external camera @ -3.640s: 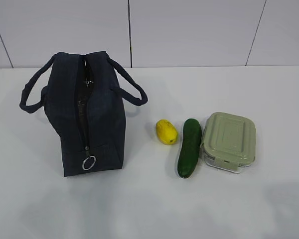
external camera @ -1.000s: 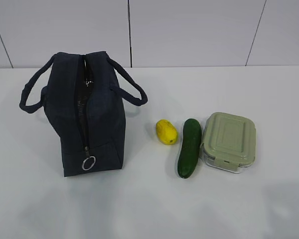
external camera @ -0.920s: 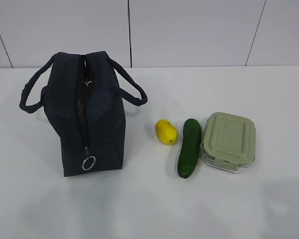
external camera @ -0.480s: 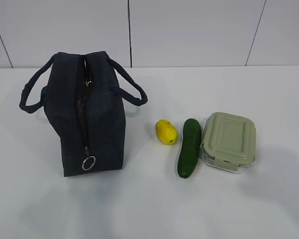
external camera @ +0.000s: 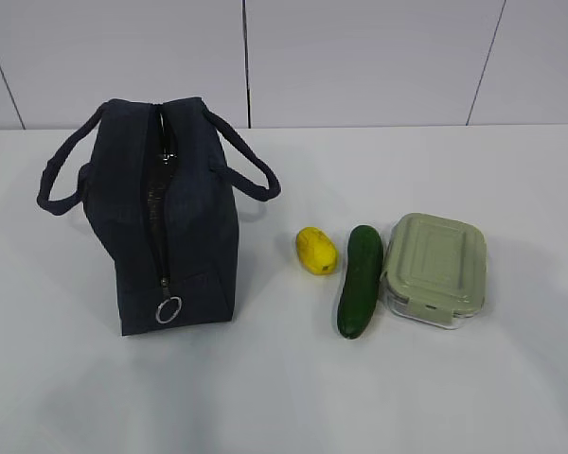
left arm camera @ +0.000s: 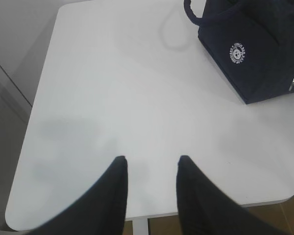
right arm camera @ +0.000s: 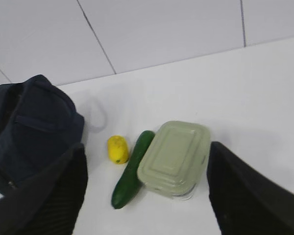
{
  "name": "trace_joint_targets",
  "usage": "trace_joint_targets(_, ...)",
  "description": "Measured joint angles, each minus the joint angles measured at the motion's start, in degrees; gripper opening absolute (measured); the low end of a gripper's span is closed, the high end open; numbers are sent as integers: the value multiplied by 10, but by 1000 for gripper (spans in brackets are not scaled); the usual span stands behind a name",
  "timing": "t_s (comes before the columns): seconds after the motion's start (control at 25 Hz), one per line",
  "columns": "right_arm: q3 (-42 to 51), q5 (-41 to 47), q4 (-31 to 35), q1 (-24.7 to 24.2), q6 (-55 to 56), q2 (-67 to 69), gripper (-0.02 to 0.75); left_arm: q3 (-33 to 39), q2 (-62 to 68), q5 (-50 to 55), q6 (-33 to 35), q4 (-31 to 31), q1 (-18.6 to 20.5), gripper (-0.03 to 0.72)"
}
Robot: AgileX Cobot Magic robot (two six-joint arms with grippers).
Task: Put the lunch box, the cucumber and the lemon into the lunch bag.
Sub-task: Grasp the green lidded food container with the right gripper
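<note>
Exterior view, left to right on the white desk (external camera: 284, 397): one lunch bag (external camera: 166, 222), one lemon (external camera: 316, 250), one cucumber (external camera: 361, 280) and one lunch box (external camera: 436, 269). The navy bag stands upright with two loop handles, one to each side, and its top zipper is parted toward the back; a metal ring pull (external camera: 168, 309) hangs at the near end. What lies inside the bag cannot be made out. The lemon sits apart from the bag, just beside the cucumber's far end, and the cucumber lies alongside the lunch box, touching or nearly so. The lunch box has its sage-green lid on; its contents cannot be seen. Neither arm appears in this view.

Left wrist view alone shows the bag's white round logo (left arm camera: 238, 53) on its side, and the left hand (left arm camera: 149, 171) over bare desk near the desk's edge, fingers narrowly apart, holding nothing.

Right wrist view shows the right hand (right arm camera: 147, 186) spread wide and empty, with the lemon, cucumber and lunch box framed between its fingers.
</note>
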Motion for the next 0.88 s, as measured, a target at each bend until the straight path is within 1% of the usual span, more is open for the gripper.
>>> trace_joint_targets(0.08,0,11,44,0,-16,33,574,0,0,0,0,0,0,246)
trace_joint_targets(0.28,-9,53,96,0,-82,127,574,0,0,0,0,0,0,246)
trace_joint_targets(0.44,-56,101,152,0,-154,195,574,0,0,0,0,0,0,246)
trace_joint_targets(0.6,-108,125,176,0,-183,254,573,0,0,0,0,0,0,246)
trace_joint_targets(0.64,-116,137,187,0,-196,267,573,0,0,0,0,0,0,246)
trace_joint_targets(0.72,-127,173,230,0,-235,296,573,0,0,0,0,0,0,246)
trace_joint_targets(0.8,-129,190,270,-1,-262,317,573,0,0,0,0,0,0,246)
trace_joint_targets(0.88,-130,193,283,-15,-278,332,573,0,0,0,0,0,0,246)
